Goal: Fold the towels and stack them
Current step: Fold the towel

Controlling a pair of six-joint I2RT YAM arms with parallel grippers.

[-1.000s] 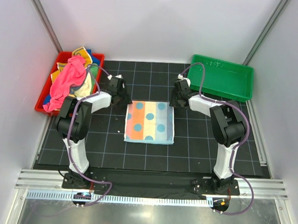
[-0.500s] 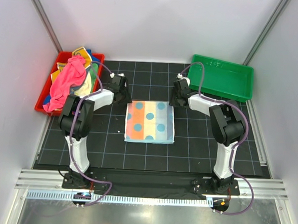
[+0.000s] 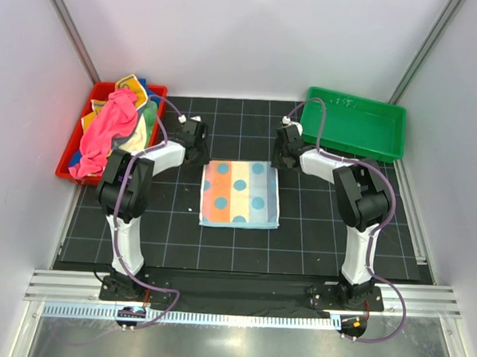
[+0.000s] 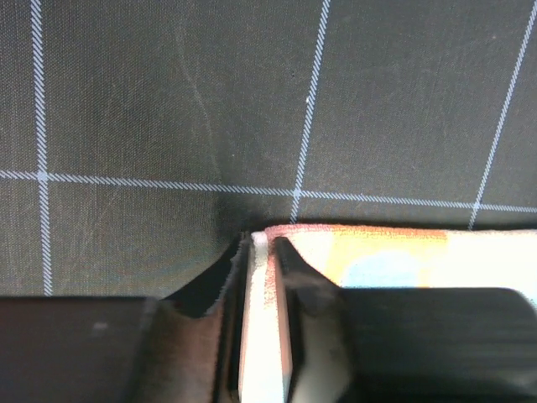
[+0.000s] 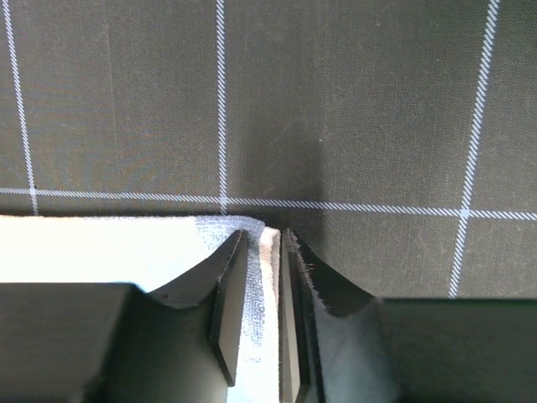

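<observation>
Between the two sets of jaws, flat on the black mat (image 3: 324, 231), the patchwork towel (image 3: 240, 194) is spread: light, limp, best taken at its far corners. Both arms (image 3: 156, 156) are stretched low and forward. A corner is being pinched, not yet firmly, in the left gripper (image 4: 262, 245) and in the right gripper (image 5: 267, 237).

Two arms (image 3: 126, 190) (image 3: 364, 199), one red tray (image 3: 61, 169), one green tray (image 3: 353, 125), one flat patchwork towel (image 3: 240, 194), several heaped towels (image 3: 112, 124).

The overhead view is evenly bright and sharp, with faint soft shadows on the table (image 3: 316, 230). Wrist views are dimmer; the patchwork towel (image 4: 403, 256) blows out white, lower frame blurred.
</observation>
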